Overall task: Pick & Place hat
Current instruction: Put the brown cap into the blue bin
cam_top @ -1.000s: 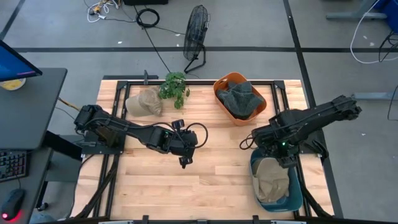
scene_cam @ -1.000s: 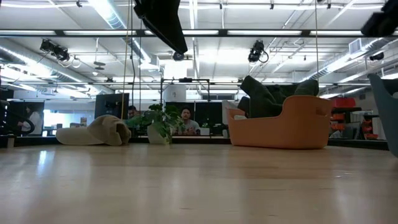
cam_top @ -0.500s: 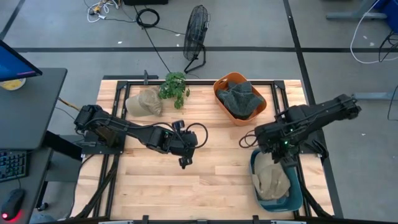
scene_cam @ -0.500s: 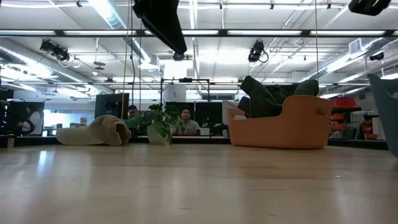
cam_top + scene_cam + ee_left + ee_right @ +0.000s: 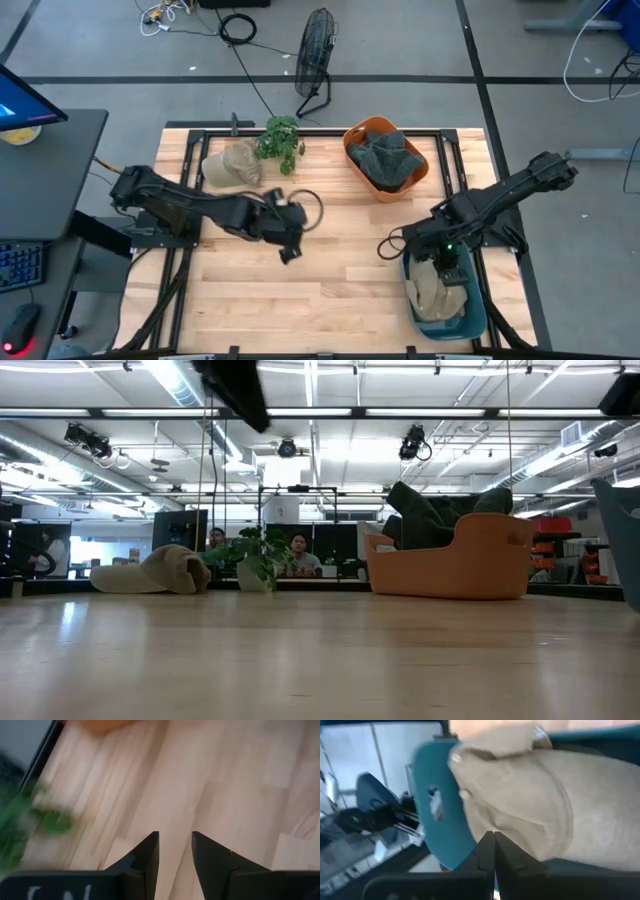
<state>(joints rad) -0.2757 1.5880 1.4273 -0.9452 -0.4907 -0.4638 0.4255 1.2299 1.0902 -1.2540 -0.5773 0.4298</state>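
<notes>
A tan hat [image 5: 438, 290] lies inside the blue bin [image 5: 476, 318] at the near right; it fills the right wrist view [image 5: 555, 805]. My right gripper [image 5: 447, 262] hangs shut over the bin's far end, its fingertips [image 5: 494, 838] right in front of that hat. A second tan hat [image 5: 232, 163] rests on the table at the far left, beside a plant [image 5: 280, 140]. My left gripper [image 5: 288, 247] is open above the bare wood in the table's middle [image 5: 175, 840], holding nothing. My right gripper's shut fingertips [image 5: 490, 842] stand close against the tan hat's crown [image 5: 520, 815] in the bin, coming from above. I cannot tell whether they touch it. The hat lies in the bin, not lifted.
An orange basket [image 5: 385, 158] with dark green hats stands at the far middle right and shows in the low view [image 5: 450, 565]. The plant and the second tan hat [image 5: 150, 572] stand along the far edge. Bare wood [image 5: 340, 290] spreads across the near middle.
My left gripper has swung toward the table's left and slightly toward the far edge, still open. My right gripper has moved a little toward the near edge, farther over the bin. The hat in the bin has stayed where it lies.
</notes>
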